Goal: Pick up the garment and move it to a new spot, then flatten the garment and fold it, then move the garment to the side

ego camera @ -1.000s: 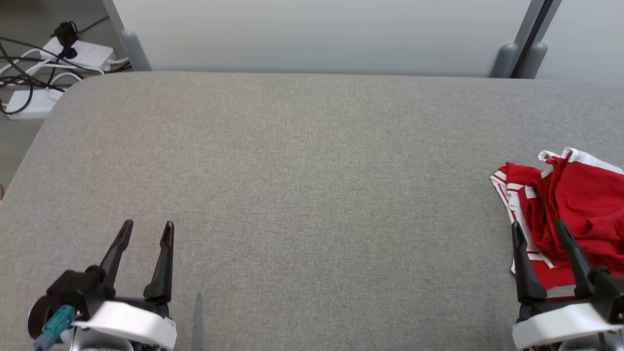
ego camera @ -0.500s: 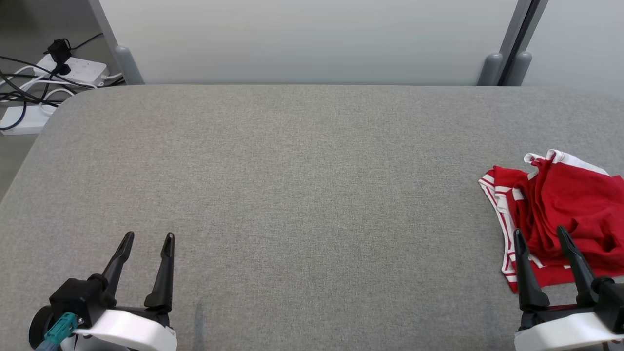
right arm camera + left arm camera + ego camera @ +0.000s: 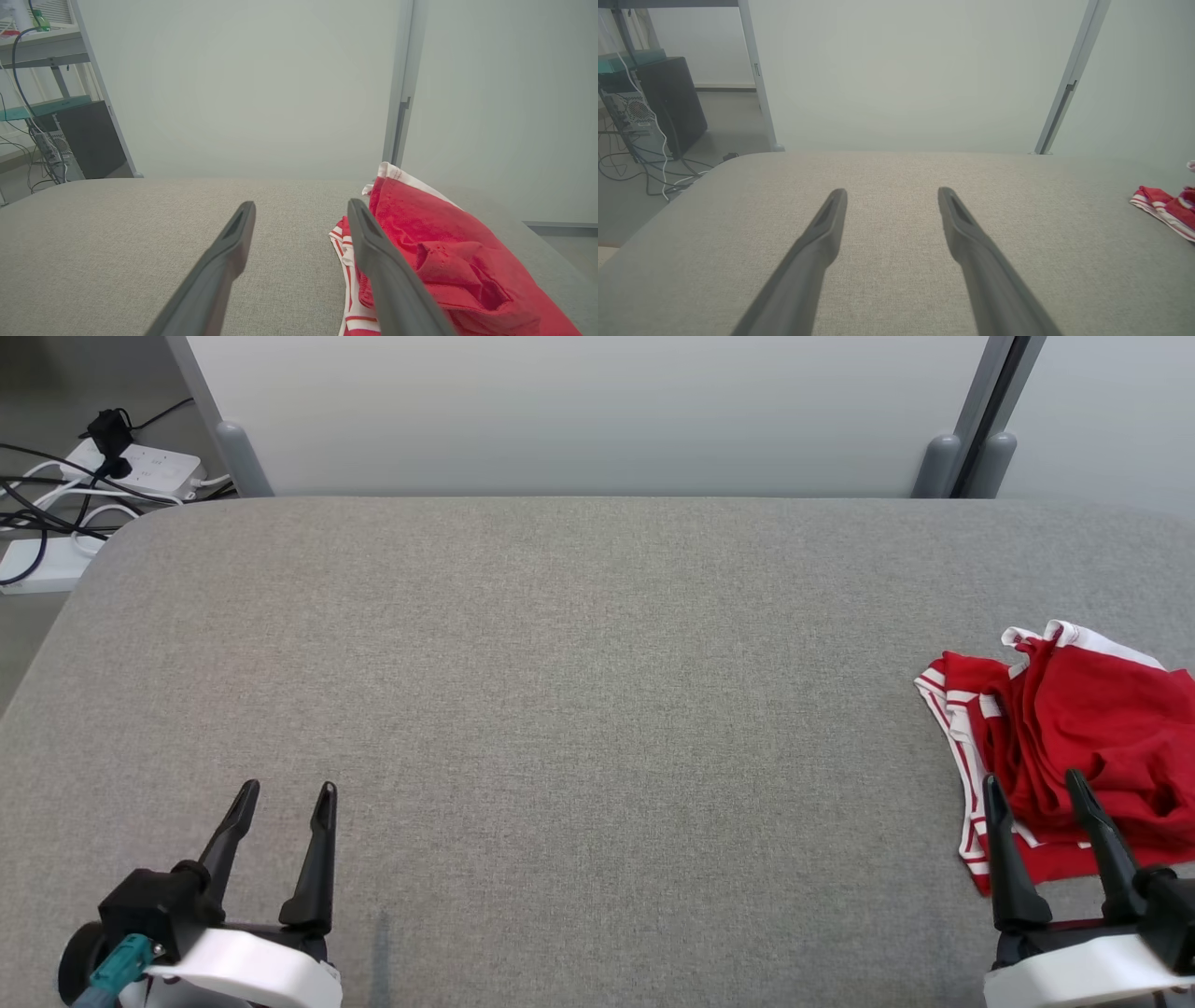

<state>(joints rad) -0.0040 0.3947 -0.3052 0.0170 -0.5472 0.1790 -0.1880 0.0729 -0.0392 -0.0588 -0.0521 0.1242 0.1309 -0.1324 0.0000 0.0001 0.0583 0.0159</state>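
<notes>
Merely red, white-striped garment [image 3: 1088,728] on grey table [image 3: 560,691]

Garment [image 3: 1074,728]: red fabric with white banding and red-and-white striped trim.

Condition: folded, though somewhat rumpled. It lies in a layered bundle, with ridges and creases.

Pose: a white-edged hem stands raised at the far side. A striped edge lies flat along the left and near-left margin.

Position: right side of the grey surface [image 3: 560,691], roughly midway between its near and far edges, and cut off by the right edge of the head view.

Right wrist view: the garment [image 3: 444,252] rises above the surface, with a sunken pocket of folds near its middle.
</notes>
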